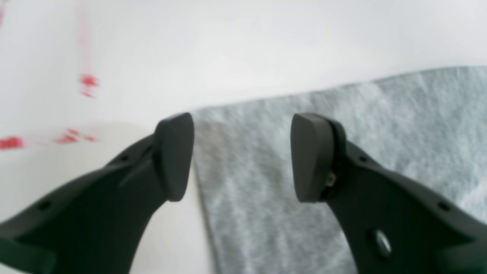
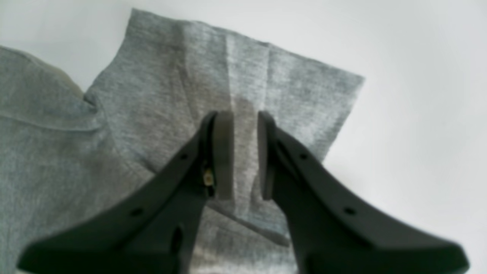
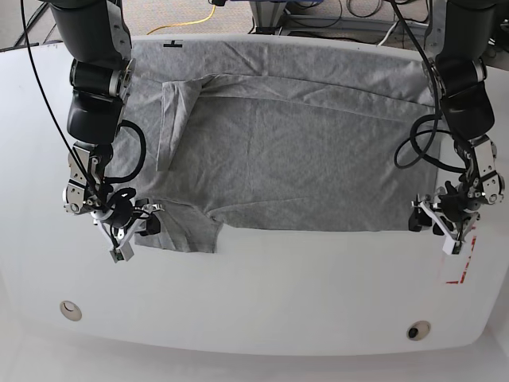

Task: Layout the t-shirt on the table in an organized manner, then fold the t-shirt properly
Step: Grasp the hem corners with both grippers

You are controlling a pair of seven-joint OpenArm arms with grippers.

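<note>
The left claw (image 1: 242, 158) stands wide open and holds nothing; its fingers (image 1: 173, 156) straddle a corner of the shirt (image 1: 304, 182), one finger over bare table (image 1: 228, 45) and the other over grey fabric. Whether the fingertips touch the cloth cannot be determined. Faint red tape marks (image 1: 81, 110) lie on the table beside this claw. The right claw (image 2: 240, 154) is narrowed, with a raised ridge of sleeve (image 2: 243, 99) fabric pinched between its fingers (image 2: 222, 152). In the base view, the shirt (image 3: 294, 135) lies spread across the far half of the table (image 3: 262, 302), plain face up. The right claw (image 3: 131, 231) is at the near sleeve on that view's left, and the left claw (image 3: 437, 223) is at the near corner on that view's right.
</note>
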